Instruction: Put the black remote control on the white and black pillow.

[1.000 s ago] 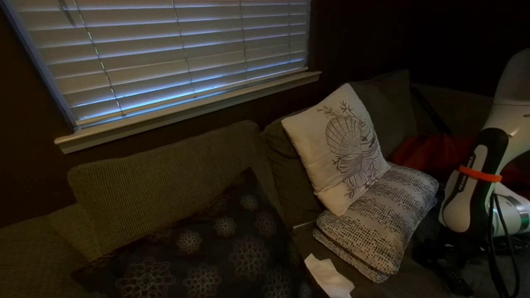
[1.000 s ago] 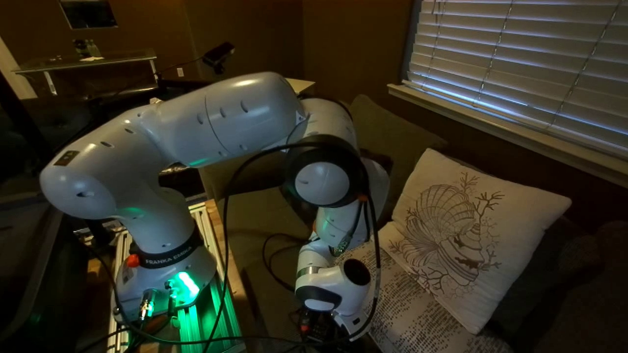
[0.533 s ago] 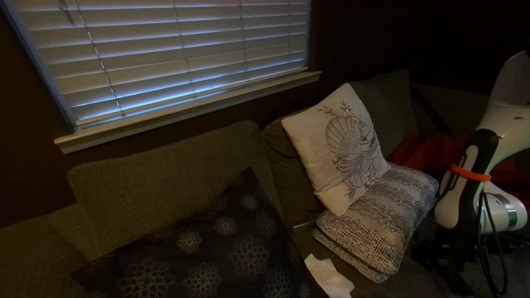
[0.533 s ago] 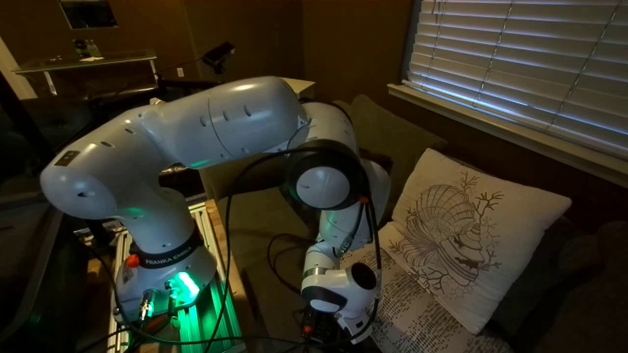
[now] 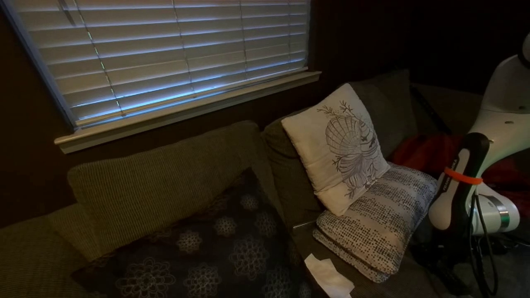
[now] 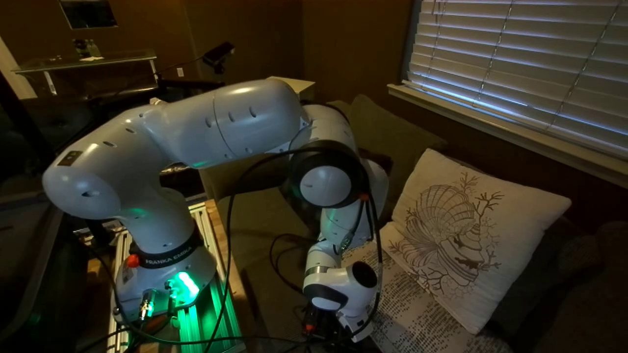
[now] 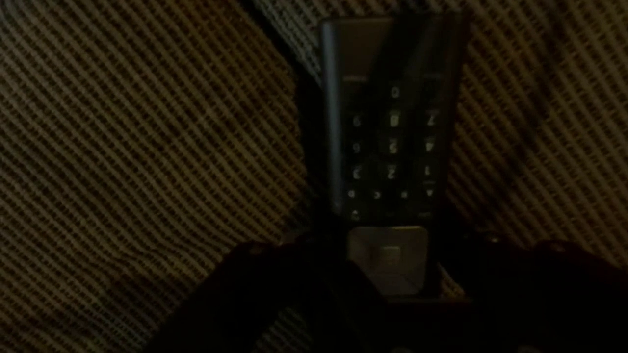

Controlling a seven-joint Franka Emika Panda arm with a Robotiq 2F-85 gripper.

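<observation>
Dark and bar-shaped, the black remote control lies on the ribbed couch fabric in the wrist view, its number buttons facing up. My gripper is shut on it, one finger against each long side near the silver square pad; deep shadow hides the exact contact. In an exterior view the remote's dim end shows below the gripper. The white and black pillow, speckled and plump, lies flat just beside the arm. Part of that pillow also appears beyond the wrist in an exterior view.
A cream pillow with a shell motif leans on the speckled pillow's rear part. A dark pillow with pale circles and a white paper are farther along the couch. A loose cable hangs along the arm.
The arm has shifted a little toward the speckled pillow, mostly early in the second. The gripper has shut on the remote. Pillows and paper stay where they were.
</observation>
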